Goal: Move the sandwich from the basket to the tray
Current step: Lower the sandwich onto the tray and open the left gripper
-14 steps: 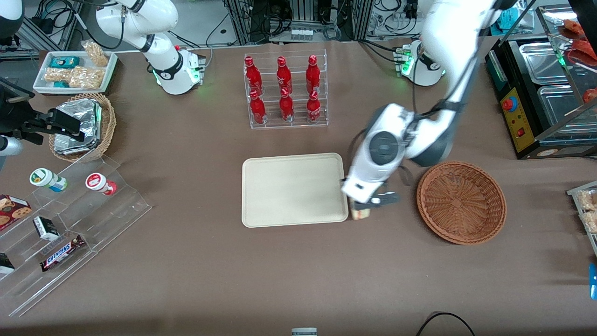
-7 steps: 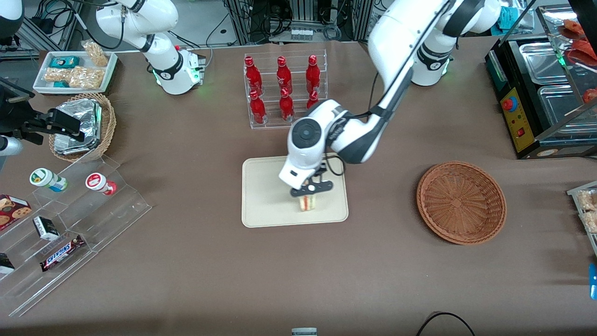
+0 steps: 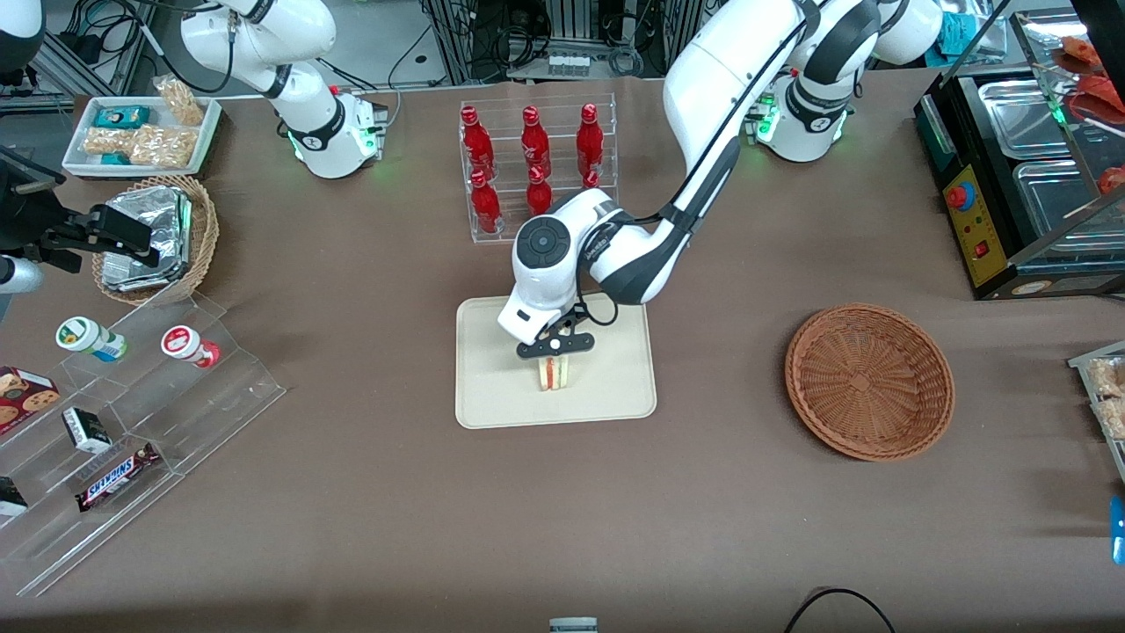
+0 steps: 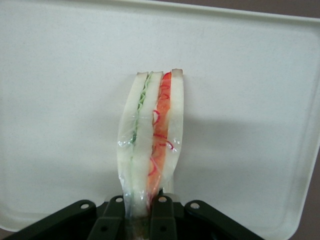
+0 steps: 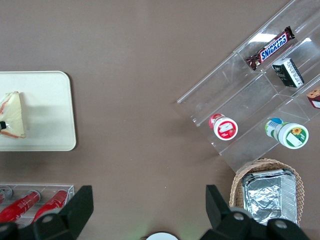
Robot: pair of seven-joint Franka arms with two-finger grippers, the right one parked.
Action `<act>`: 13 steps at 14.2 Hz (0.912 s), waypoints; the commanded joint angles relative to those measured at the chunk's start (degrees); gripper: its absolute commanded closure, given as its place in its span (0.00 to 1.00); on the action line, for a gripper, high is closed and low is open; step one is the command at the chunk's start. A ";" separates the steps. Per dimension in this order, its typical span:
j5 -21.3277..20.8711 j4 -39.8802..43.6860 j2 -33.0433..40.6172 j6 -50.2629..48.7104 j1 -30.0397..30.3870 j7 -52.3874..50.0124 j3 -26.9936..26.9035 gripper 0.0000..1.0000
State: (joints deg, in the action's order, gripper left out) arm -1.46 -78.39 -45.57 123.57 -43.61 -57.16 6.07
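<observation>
Now the claw (image 3: 555, 353) has carried the sandwich (image 3: 555, 373) away from the basket (image 3: 868, 381) and hangs over the middle of the tray (image 3: 492, 400), fingers pinched tight on the wrapped wedge. Lowering and release probably remain.

One sandwich (image 3: 555, 373) is in view, pinched in the one working gripper (image 3: 555, 350) over the one cream tray (image 3: 492, 387). One reddish-brown wicker basket (image 3: 868, 381) sits toward the working arm's end of the table. Six red bottles (image 3: 533, 167) stand in one clear rack (image 3: 606, 224). Toward the parked arm's end are one tan wicker basket (image 3: 204, 236) with foil packets (image 3: 149, 236), one white snack tray (image 3: 79, 160), two round tubs (image 3: 88, 338) and one Snickers bar (image 3: 114, 477) on a clear stepped stand (image 3: 228, 369).
</observation>
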 commanded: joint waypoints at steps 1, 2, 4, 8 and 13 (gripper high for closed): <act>-1.26 2.01 -1.10 -0.26 -1.12 -2.43 -0.79 0.26; -1.78 2.01 -1.10 -0.26 -1.47 -2.61 -0.79 0.00; -2.14 1.92 -0.40 -0.26 -1.57 -3.57 -0.88 0.00; -2.75 1.40 5.12 -3.06 -1.31 -3.58 -1.23 0.00; -1.70 -1.06 12.86 -13.49 2.39 -1.91 -3.25 0.00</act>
State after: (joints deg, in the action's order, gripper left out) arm -3.33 -76.26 -36.00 113.82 -42.69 -59.42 3.32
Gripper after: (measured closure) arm 0.000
